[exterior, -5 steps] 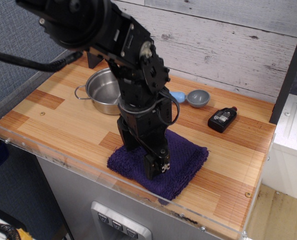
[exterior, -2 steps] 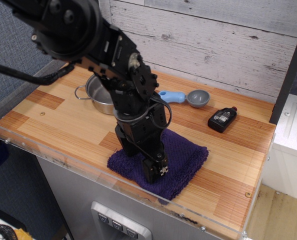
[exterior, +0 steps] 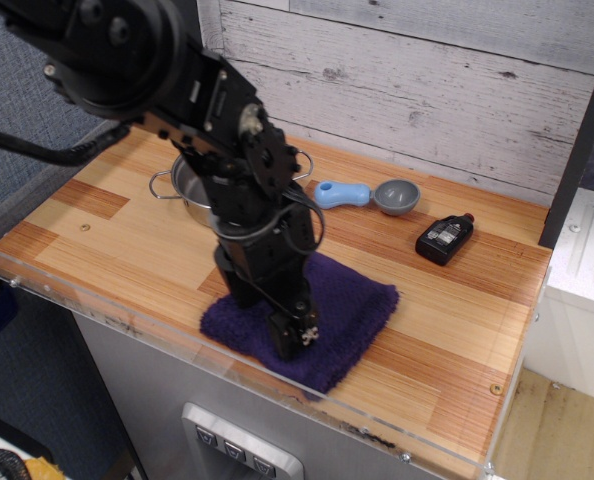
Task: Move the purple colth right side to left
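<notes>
The purple cloth is a dark purple fuzzy square lying flat at the front edge of the wooden table, near the middle. My black gripper points down and presses onto the cloth's front left part. Its fingers are wide open, but the arm hides the contact. The arm covers the cloth's left part.
A steel pot stands behind the arm at the back left. A blue-handled grey scoop and a small black bottle lie at the back right. A clear acrylic rim runs along the table's front edge.
The gripper and the cloth have moved left together along the front edge. The arm has swung left, uncovering the scoop's handle.
</notes>
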`<act>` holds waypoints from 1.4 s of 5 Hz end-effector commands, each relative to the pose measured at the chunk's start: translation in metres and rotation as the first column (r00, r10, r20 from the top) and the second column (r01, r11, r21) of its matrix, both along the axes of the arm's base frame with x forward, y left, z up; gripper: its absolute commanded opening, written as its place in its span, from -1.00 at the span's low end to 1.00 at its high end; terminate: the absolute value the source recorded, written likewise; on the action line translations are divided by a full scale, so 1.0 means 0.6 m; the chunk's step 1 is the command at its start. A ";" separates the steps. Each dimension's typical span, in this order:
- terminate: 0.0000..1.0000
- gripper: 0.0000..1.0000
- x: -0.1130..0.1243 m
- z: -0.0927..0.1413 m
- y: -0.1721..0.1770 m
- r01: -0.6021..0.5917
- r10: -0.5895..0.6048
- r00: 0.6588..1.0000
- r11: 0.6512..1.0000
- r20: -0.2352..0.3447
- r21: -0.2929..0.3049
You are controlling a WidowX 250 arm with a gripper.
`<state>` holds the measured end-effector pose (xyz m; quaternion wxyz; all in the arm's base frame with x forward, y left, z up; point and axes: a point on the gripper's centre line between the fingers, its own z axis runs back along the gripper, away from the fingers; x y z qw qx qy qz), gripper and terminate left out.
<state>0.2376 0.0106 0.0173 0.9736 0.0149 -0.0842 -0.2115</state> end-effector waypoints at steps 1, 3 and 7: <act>-1.00 1.00 0.003 0.010 0.044 -0.076 0.075 0.997 0.997 0.021 0.029; -1.00 1.00 0.015 0.005 0.106 -0.183 0.182 0.983 0.981 0.031 0.060; -1.00 1.00 0.024 0.007 0.209 -0.313 0.311 0.950 0.945 0.029 0.092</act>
